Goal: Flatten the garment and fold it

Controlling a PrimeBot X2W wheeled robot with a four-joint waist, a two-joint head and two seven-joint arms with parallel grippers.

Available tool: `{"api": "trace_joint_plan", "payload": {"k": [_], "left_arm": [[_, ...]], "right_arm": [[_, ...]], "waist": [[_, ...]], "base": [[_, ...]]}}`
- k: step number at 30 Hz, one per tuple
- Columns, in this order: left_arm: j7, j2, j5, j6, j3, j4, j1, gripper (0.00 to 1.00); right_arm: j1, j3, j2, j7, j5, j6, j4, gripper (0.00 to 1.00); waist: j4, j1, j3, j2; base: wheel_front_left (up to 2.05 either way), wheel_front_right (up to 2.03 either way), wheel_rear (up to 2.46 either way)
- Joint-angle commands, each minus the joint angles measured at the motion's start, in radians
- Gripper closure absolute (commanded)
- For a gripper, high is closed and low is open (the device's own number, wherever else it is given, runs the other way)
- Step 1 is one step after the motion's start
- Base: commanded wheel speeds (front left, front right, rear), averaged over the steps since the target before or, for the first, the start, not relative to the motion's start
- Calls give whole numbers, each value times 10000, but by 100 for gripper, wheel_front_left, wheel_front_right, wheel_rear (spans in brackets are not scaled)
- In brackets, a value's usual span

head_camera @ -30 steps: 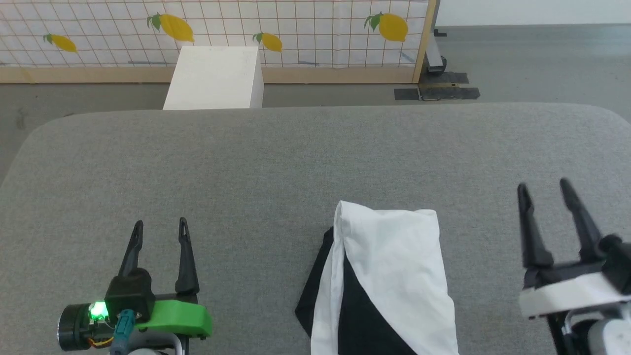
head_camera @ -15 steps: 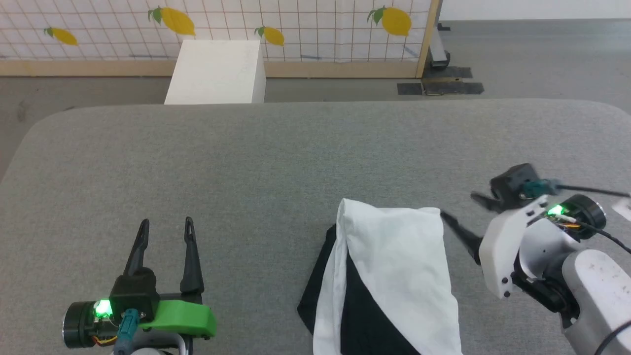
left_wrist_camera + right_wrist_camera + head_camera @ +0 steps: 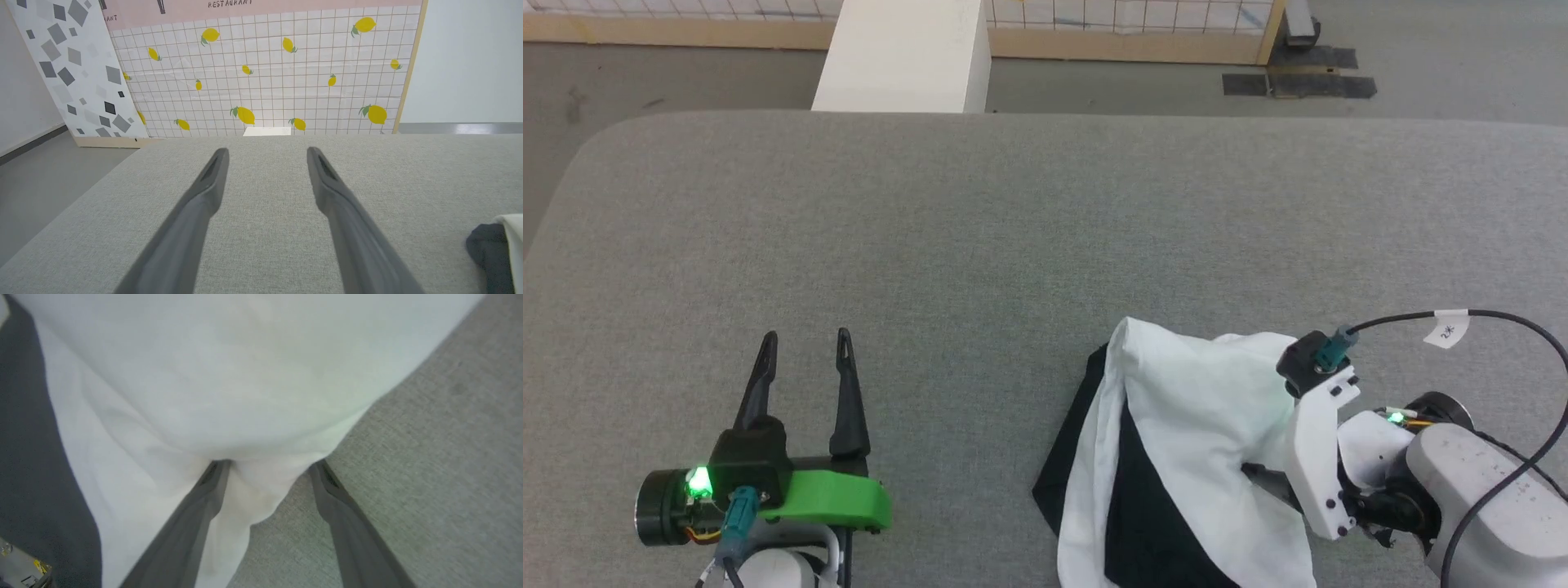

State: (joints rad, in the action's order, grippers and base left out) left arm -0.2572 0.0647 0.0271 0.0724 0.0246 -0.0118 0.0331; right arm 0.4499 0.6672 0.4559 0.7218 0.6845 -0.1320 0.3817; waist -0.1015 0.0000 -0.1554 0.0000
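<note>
The garment lies bunched and folded over at the table's near edge, white body on top with black sleeve cloth showing at its left and middle. My right gripper is at the garment's right edge, open, its fingertips pressed into the white cloth from above; its white wrist mount leans over the cloth. My left gripper rests open over bare table at the lower left, well apart from the garment, whose dark edge shows at the left wrist view's far right.
The grey padded table stretches wide behind and left of the garment. A white box stands on the floor past the far edge, before a lemon-patterned panel. A black cable arcs over my right wrist.
The head camera has tilted down. My right gripper has swung in from the right and turned toward the garment, its fingers now down at the white edge. The left gripper has stayed put.
</note>
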Motion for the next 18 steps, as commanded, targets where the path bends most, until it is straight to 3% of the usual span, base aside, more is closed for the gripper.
{"api": "trace_joint_plan", "payload": {"k": [1, 2, 3, 4, 11, 18], "left_arm": [[-45, -51, 14, 34, 12, 1, 173, 0], [-45, -56, 10, 43, -2, -15, 183, 0], [-45, -58, 7, 54, -23, -20, 176, 0], [-45, -61, 2, 60, -52, -27, 161, 0], [-45, -15, -44, 66, -309, 6, -162, 0], [-45, -12, 9, 236, -742, 304, -572, 0]], "right_arm": [[-177, 427, -283, -109, 127, 13, 396, 0], [-218, 657, -339, -192, 218, 13, 532, 0], [-192, 763, -353, -441, 231, 13, 575, 37], [-141, 825, -368, -837, 228, 13, 628, 100], [517, 1451, 237, -2335, 230, 13, -78, 100], [1299, 1938, 1445, -2669, -154, 13, -2004, 100]], "waist": [[-144, 0, -180, 0], [-127, 0, -173, 0], [-94, 0, -161, 0], [-42, 0, -127, 0], [778, 0, 280, 0], [2497, 0, 202, 0]], "base": [[0, 0, 0], [0, 0, 0], [0, 0, 0], [0, 0, 0], [0, 0, 0], [0, 0, 0]]}}
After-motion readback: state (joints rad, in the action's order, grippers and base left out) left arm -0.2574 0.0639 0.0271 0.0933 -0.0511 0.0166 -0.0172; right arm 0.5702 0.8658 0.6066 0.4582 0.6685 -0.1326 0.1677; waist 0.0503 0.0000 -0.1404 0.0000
